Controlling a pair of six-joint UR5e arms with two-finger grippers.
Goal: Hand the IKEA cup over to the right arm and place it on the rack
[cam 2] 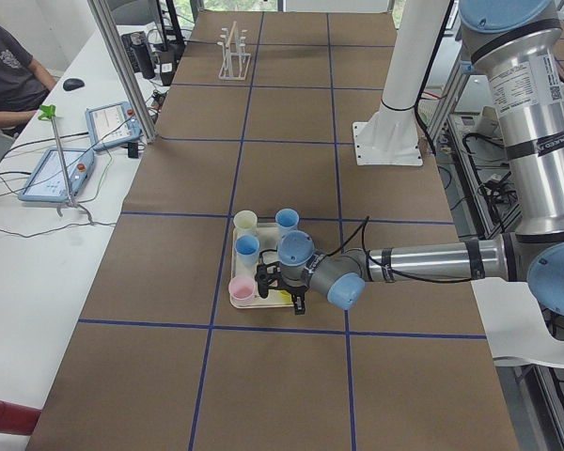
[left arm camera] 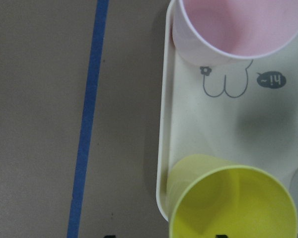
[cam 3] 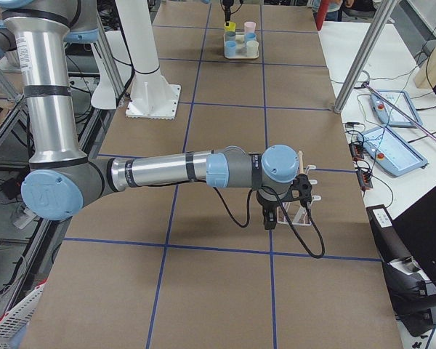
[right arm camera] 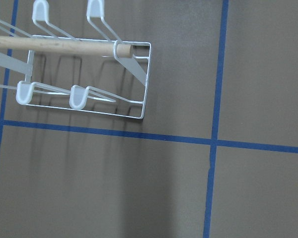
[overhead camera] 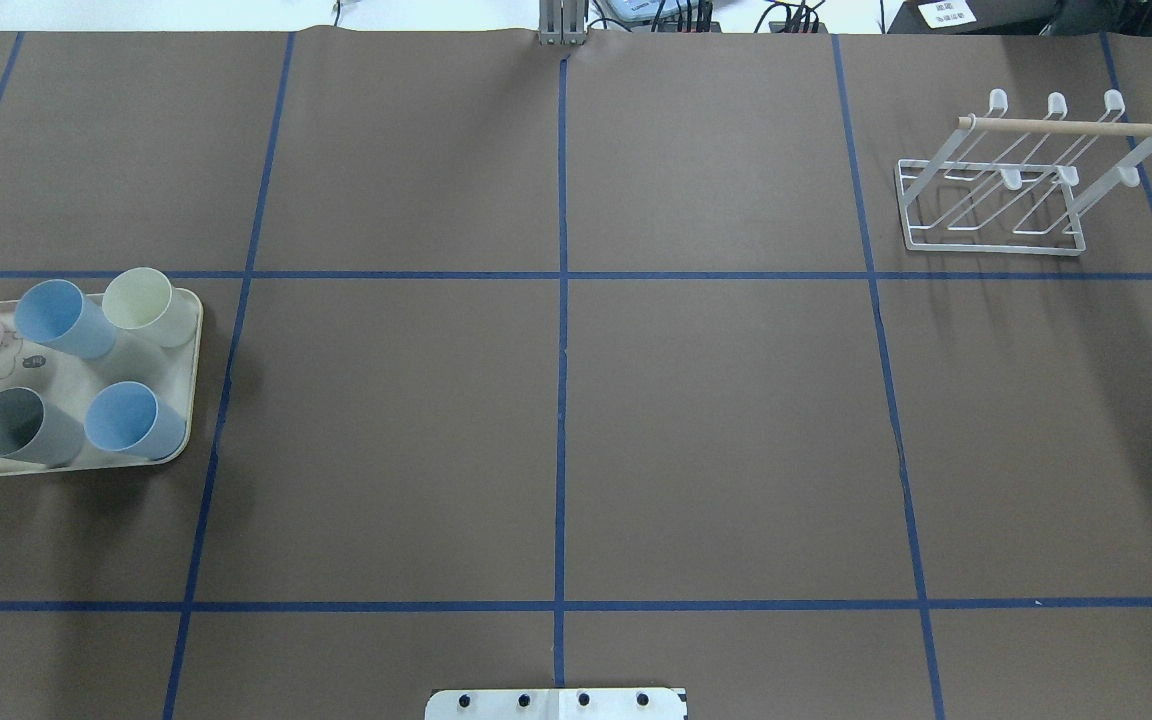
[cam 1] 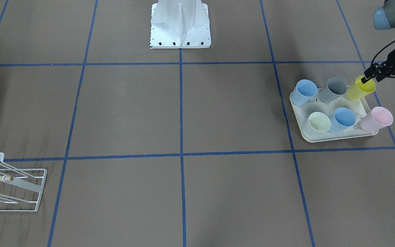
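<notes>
Several IKEA cups stand on a cream rabbit-print tray [cam 1: 334, 138]. The yellow cup [cam 1: 359, 89] is at a corner of the tray. My left gripper [cam 1: 367, 78] is open at this cup's rim. In the left wrist view the yellow cup [left arm camera: 232, 203] fills the bottom, and two dark fingertips just show at the frame's bottom edge, one outside the cup wall and one inside. The white wire rack [overhead camera: 986, 240] with its wooden rod stands far across the table. My right gripper [cam 3: 270, 220] hangs beside the rack [cam 3: 305, 198]; it is open.
A pink cup [cam 1: 376, 118], two blue cups [cam 1: 342, 120], a grey cup [cam 1: 333, 90] and a pale green cup [cam 1: 319, 122] share the tray. The robot's white base [cam 1: 180, 25] is at mid-table. An operator's bench with tablets [cam 2: 56, 169] runs along the table's side.
</notes>
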